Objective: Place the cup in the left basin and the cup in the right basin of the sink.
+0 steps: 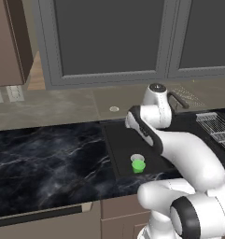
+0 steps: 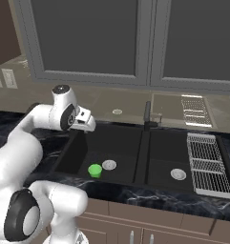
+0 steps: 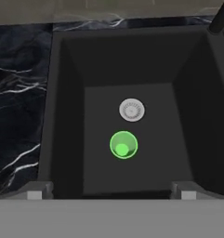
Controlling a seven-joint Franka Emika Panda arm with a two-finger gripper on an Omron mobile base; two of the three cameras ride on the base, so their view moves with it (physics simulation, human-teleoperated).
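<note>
Light is soft and even throughout, with no clear source and no hard shadows or glare. The sink [image 2: 135,147] reads dark, its walls shading gently toward the floor. All views look slightly soft and low in detail, without edge distortion.

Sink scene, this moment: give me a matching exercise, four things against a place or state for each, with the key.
Things:
1. green cup
2. right basin
3. dish rack
4. gripper

Places or states:
A. holds no cup, only its silver drain
B. open, above the left basin, holding nothing
C. upright on the left basin's floor, beside the drain
D. over the right side of the right basin

Pairs: 1-C, 2-A, 3-D, 4-B
</note>
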